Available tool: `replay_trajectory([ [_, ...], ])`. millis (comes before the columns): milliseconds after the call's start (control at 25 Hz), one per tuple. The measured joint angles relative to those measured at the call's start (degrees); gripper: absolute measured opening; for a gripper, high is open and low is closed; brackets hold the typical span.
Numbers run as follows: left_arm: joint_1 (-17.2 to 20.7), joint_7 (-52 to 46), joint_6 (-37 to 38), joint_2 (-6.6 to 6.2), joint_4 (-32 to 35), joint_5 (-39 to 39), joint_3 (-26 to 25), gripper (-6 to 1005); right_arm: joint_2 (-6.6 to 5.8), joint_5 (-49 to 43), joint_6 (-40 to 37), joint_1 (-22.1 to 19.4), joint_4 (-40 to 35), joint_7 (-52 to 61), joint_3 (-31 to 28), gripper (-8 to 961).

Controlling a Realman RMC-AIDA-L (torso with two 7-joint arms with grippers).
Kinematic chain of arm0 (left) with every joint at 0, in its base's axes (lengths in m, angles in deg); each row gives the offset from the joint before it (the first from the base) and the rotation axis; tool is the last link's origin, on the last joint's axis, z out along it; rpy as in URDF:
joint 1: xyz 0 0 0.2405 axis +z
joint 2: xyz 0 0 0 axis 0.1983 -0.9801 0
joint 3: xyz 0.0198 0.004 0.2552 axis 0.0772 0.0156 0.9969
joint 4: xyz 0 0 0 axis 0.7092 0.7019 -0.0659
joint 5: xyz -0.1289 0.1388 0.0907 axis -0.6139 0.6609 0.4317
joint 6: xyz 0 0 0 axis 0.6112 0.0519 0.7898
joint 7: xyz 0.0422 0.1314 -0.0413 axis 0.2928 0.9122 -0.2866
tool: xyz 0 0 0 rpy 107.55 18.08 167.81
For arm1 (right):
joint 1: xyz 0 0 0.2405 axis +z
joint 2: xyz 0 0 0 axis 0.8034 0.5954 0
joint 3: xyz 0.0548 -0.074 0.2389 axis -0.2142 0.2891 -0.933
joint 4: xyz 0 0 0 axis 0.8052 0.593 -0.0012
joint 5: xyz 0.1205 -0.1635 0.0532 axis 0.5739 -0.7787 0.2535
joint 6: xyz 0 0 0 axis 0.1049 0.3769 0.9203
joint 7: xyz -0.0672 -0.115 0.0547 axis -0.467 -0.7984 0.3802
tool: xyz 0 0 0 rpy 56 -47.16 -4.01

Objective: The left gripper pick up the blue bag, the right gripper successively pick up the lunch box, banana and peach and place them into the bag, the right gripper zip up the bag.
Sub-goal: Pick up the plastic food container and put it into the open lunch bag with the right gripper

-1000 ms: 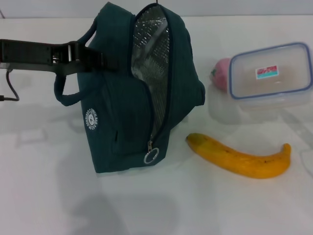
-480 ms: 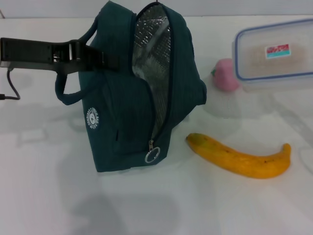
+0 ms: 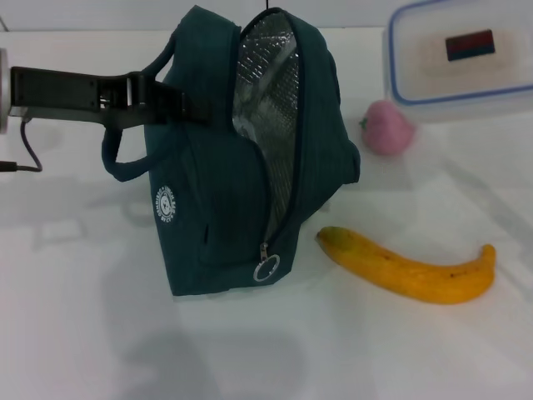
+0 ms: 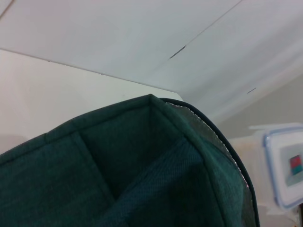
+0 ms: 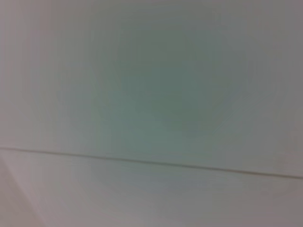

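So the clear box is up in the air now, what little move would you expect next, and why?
Probably carry the clear plastic lunch box with the blue-rimmed lid sideways until it is over the open, foil-lined mouth of the dark teal fabric bag. It is off the white table, beside the bag, which the black left gripper grips at the handle side.

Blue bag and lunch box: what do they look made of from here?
The blue bag looks like woven fabric, matte teal with stitched seams; its lining looks like crinkled silver foil, glinting. The lunch box looks like clear, glossy plastic with a blue-rimmed see-through lid. The left end effector looks like matte black metal.
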Motion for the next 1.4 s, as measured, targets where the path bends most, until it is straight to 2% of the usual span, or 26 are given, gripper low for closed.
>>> replay_trajectory([
  [440,-0.47,0.10,0.00,0.50,-0.70,0.37,0.20,48,0.58,0.71,-2.24,6.94,1.20,0.02,0.35,176],
  [800,-3.65,1.29,0.00,0.72,-4.01,1.65,0.86,49,0.62,0.73,-2.18,13.92,2.14,-0.03,0.55,187],
  [1000,-4.71,2.30,-0.11,0.70,-4.92,1.70,0.86,49,0.61,0.25,1.55,17.21,2.59,-0.57,1.73,193],
  [1400,-4.92,3.79,-1.45,0.44,-5.97,1.59,0.16,48,0.61,0.10,15.31,17.07,1.98,-2.10,11.26,205],
])
